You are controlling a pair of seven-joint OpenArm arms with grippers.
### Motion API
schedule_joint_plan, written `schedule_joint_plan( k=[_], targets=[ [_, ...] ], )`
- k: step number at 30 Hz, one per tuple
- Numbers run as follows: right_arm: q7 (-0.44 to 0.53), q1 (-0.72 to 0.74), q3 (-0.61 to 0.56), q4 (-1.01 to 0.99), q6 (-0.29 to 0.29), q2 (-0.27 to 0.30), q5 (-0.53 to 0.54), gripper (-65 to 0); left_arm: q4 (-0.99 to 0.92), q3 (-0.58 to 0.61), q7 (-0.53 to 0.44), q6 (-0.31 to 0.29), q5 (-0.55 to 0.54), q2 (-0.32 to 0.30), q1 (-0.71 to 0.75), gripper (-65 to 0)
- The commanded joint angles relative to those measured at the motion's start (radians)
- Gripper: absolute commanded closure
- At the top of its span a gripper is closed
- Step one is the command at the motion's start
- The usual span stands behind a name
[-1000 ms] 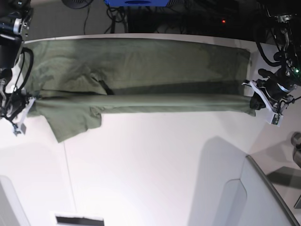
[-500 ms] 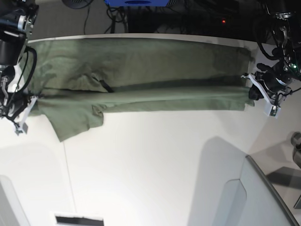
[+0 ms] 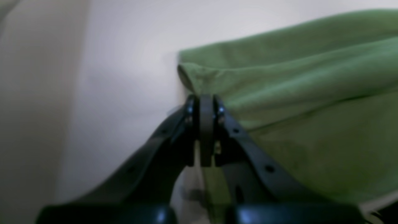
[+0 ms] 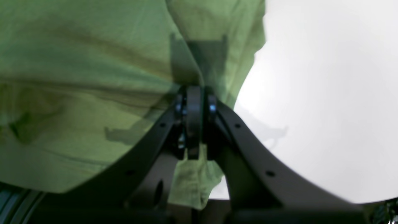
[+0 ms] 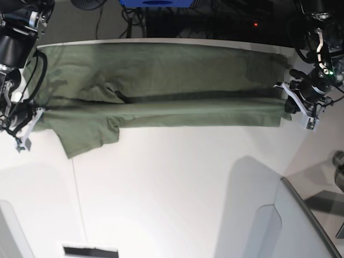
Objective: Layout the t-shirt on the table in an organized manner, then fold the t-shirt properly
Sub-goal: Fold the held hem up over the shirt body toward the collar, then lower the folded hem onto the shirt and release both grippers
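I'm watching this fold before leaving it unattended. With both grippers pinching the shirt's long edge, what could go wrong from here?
1. The left gripper holds only a thin bit of the t-shirt at its corner; the cloth might slip out.
2. The right gripper also grips near an edge, and the sleeve hangs loose, so it could bunch up.
3. The shirt's far edge lies at the table rim and may slide off.
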Motion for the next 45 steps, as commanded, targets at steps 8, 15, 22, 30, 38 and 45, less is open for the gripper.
schedule_joint_plan(
  k=[8, 15, 22, 30, 38, 45],
  targets=[
    [0.000, -0.024, 0.010, 0.044, -0.002, -0.013, 0.000, 0.0, -0.015, -0.006, -0.048, -0.009, 0.075, 0.033, -0.004, 0.0],
    [-0.011, -0.037, 0.044, 0.047, -0.004, -0.014, 0.000, 0.0, -0.030, -0.006, -0.048, -0.009, 0.075, 0.031, -0.012, 0.0],
    [-0.005, -0.043, 0.064, 0.044, -0.004, -0.009, 0.000, 0.0, -0.050, -0.006, -0.051, -0.009, 0.075, 0.033, -0.022, 0.0],
    [-0.005, -0.040, 0.065, -0.006, -0.004, -0.011, 0.000, -0.5, -0.050, -0.004, -0.051, -0.009, 0.075, 0.033, -0.025, 0.0],
    [0.009, -0.040, 0.067, -0.006, -0.004, -0.013, 0.000, -14.9, -0.040, -0.004, -0.045, -0.009, 0.081, 0.031, -0.016, 0.0],
    [0.012, -0.039, 0.068, 0.002, -0.004, -0.013, 0.003, -40.8, 0.051, -0.014, -0.040, -0.009, 0.084, 0.028, 0.030, -33.6]
  ],
)
